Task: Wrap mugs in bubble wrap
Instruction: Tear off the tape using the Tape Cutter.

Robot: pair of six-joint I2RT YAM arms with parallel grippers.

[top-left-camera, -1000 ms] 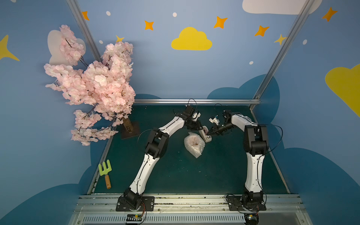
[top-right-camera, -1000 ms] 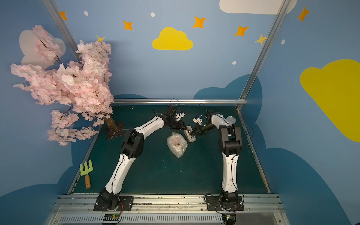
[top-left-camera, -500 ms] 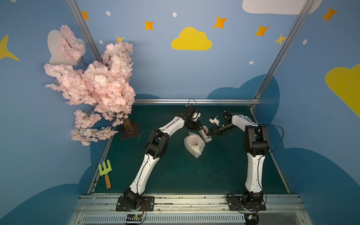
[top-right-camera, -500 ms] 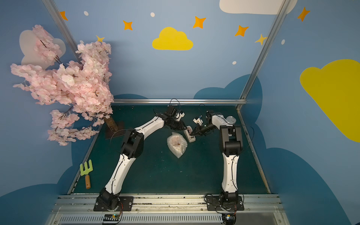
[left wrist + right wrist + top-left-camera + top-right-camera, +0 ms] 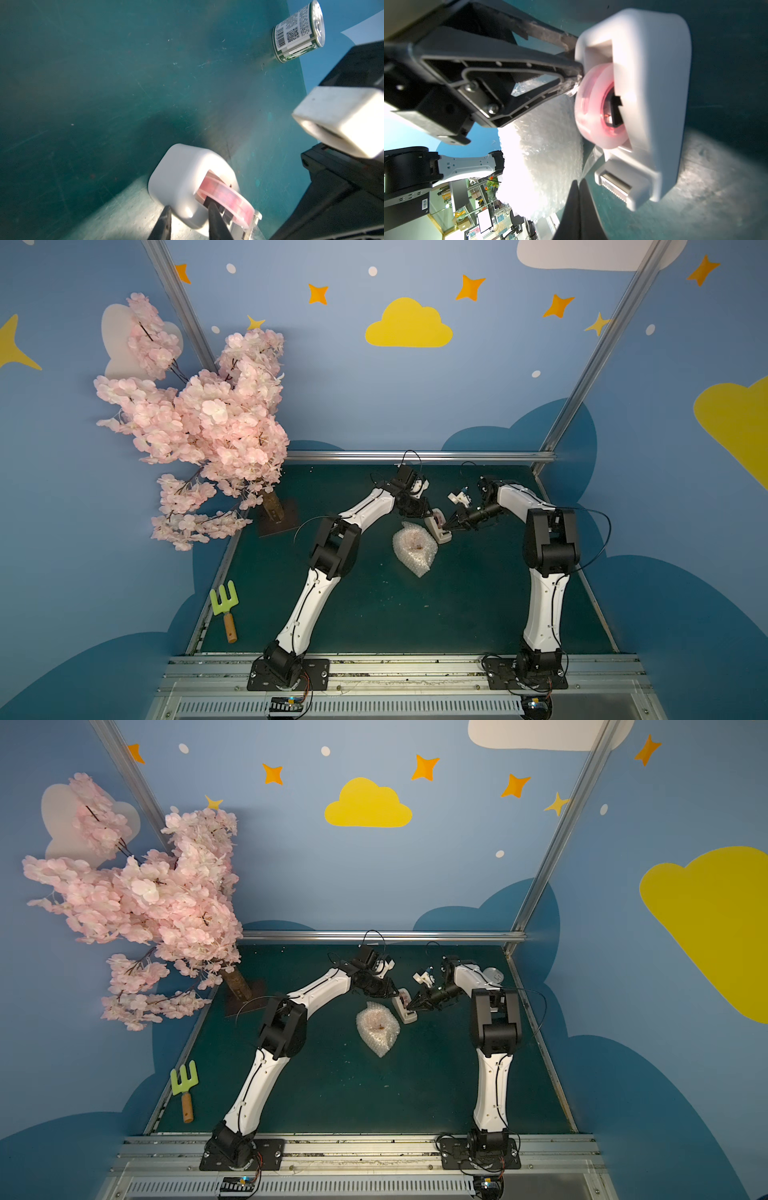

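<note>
Right arm moved slightly right | left fingers clamped on tape dispenser (side wall) | right fingers together | bare mat toward near edge

The can bears a barcode, a QR code and print too small to read.

Tape dispenser, white, boxy, stands on dk green mat, just past ctr twd 1 o'clock. Pink-tinted tape roll sits in its slot, serrated cutter at one end. Can, green/white label w/ QR + barcode, silver top, upright at approx 2 o'clock near mat edge, well apart from dispenser. Fake pink blossom tree on sq brown base at 10 o'clock. Green toy garden fork, wood handle, lies at 8 o'clock by the mat's edge. Blue walls w/ yellow cloud sticker at 12, orange stars.
</note>
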